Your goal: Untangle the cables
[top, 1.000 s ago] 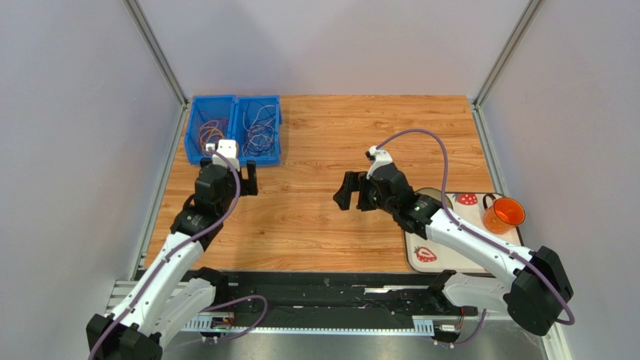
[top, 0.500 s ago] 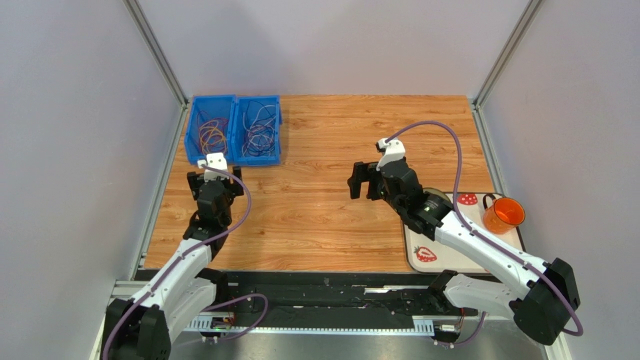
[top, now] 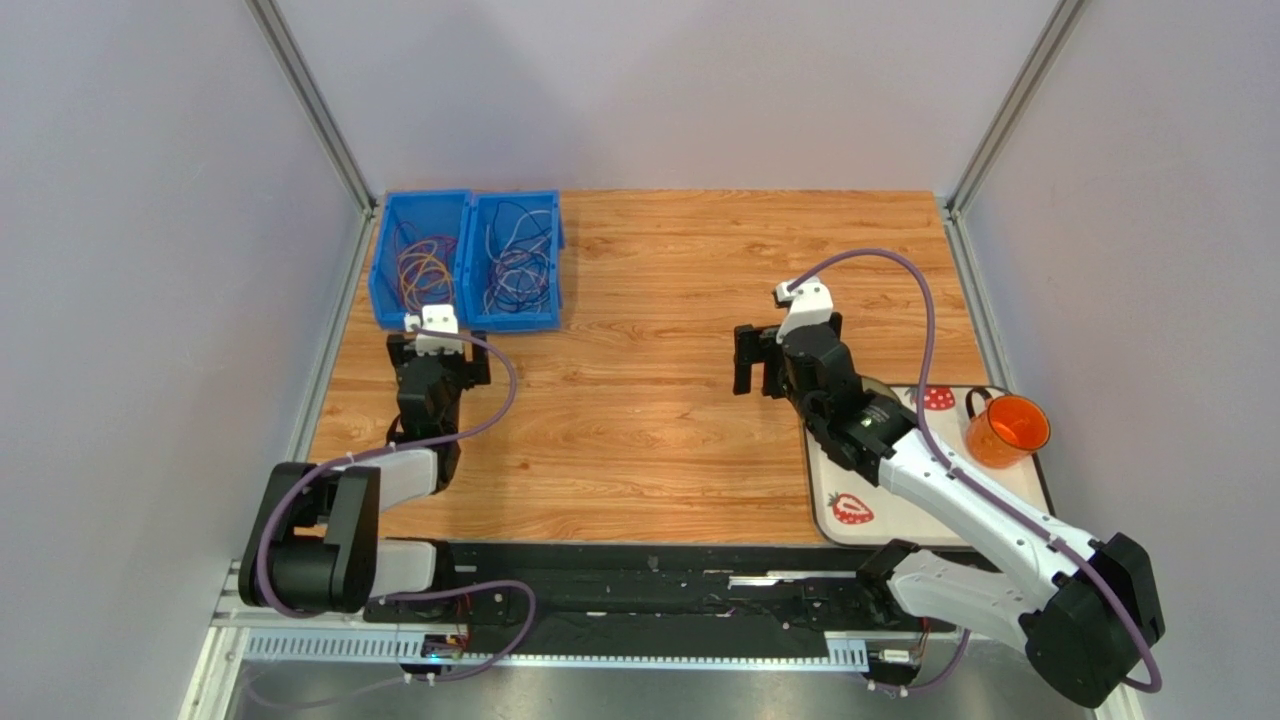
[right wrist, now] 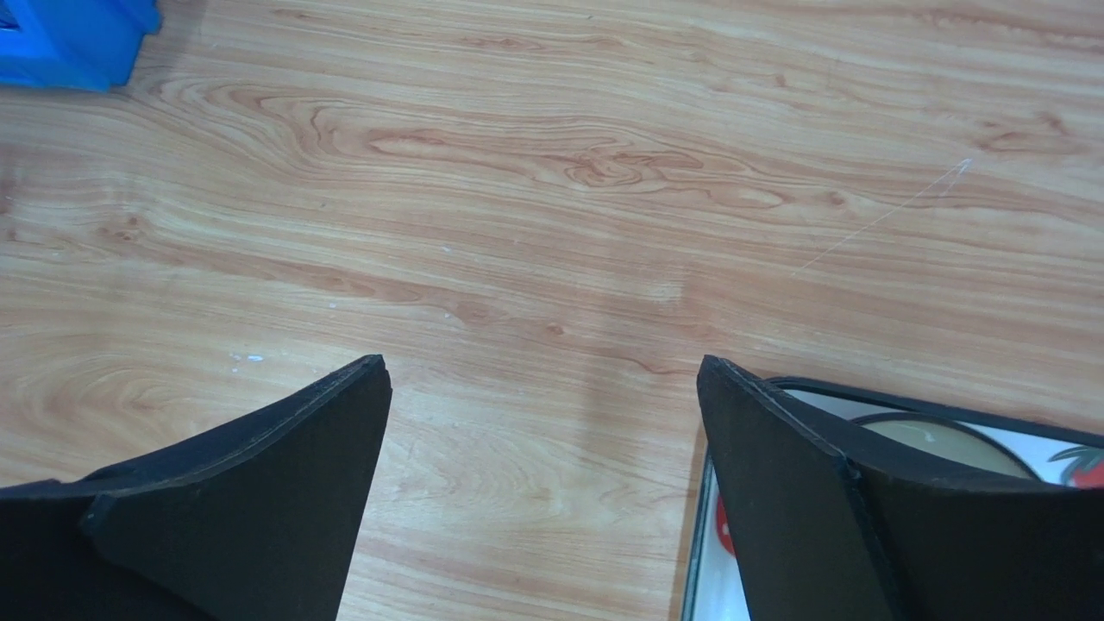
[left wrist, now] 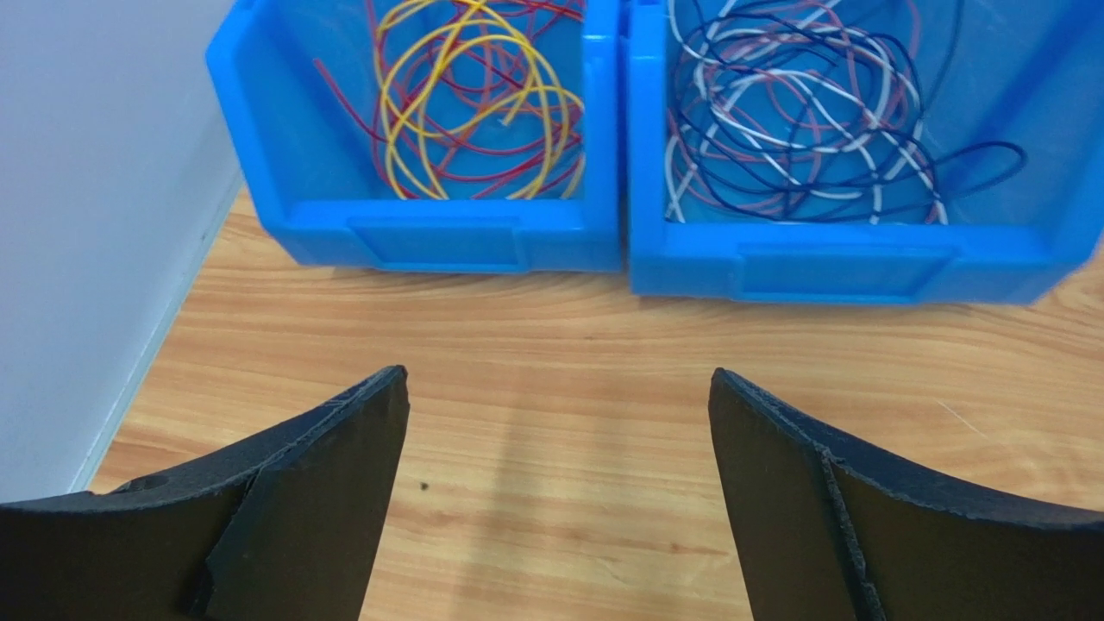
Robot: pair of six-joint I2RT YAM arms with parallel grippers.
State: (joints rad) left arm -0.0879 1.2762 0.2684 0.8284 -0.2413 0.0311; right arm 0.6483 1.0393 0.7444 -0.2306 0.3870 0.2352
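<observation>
seeing thin glossy cables (left wrist: pixel 778 123) looped in two blue plastic bins (left wrist: pixel 441 239), our left gripper (left wrist: pixel 557 395) and right gripper (right wrist: pixel 544 375) spread wide and empty, over grained wood table (right wrist: pixel 583 168)

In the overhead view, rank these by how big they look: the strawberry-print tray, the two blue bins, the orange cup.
Largest: white strawberry-print tray.
Next: left blue plastic bin and right blue plastic bin, alike, so tied.
Smallest: orange plastic cup.

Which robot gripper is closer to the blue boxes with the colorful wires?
Left. The left gripper sits open just in front of the blue boxes; the right gripper is far across the table, by the strawberry tray.
</observation>
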